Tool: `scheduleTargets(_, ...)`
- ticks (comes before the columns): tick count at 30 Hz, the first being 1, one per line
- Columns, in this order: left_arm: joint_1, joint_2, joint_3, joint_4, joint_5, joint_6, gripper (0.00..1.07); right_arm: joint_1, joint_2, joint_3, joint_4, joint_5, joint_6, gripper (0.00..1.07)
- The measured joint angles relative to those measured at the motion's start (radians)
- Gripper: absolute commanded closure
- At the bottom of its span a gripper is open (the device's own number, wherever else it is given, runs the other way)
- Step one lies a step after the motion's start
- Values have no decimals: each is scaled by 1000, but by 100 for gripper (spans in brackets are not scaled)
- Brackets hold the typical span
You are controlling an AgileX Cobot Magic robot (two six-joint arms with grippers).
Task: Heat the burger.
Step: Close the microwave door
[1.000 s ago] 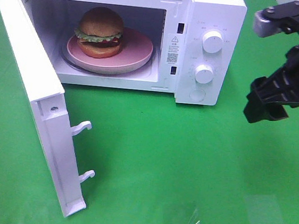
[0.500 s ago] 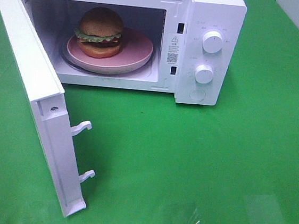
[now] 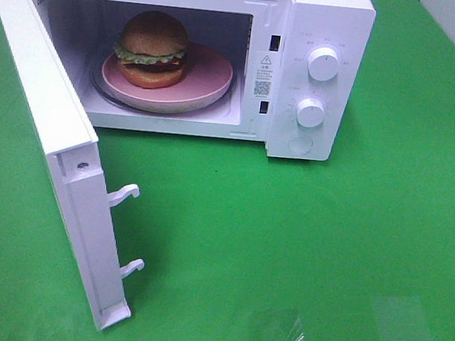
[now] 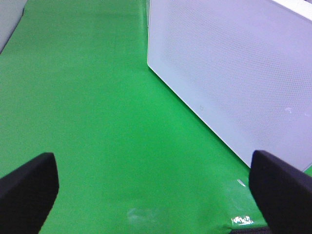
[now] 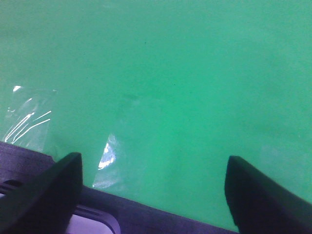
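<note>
We list the burger (image 3: 151, 48) on its pink plate (image 3: 208, 83) inside the microwave (image 3: 325, 18) at the far left, loading done, the door (image 3: 46, 119) standing wide, left gripper (image 4: 155, 195) and right gripper (image 5: 156, 190) both spread apart and empty; closing and starting are left.

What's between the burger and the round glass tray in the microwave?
A pink plate: the burger sits on it, and it rests on the glass tray. The high view shows it.

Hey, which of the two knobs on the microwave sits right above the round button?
The lower knob; the round button lies just under it, while the upper knob sits farther above.
</note>
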Motion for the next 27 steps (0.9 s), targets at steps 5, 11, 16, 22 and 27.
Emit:
scheduleTargets(5,0,0,0,0,0,0,8,-26,-154,37,-3,19,0,31)
scheduleTargets(11,0,0,0,0,0,0,8,-107,-345,43,1,25,16,31)
scheduleTargets(16,0,0,0,0,0,0,8,-133,-424,69,1,13,17,31)
scheduleTargets(22,0,0,0,0,0,0,8,-175,-531,117,9,-10,16,31)
scheduleTargets(27,0,0,0,0,0,0,8,-202,-604,117,11,-11,16,31)
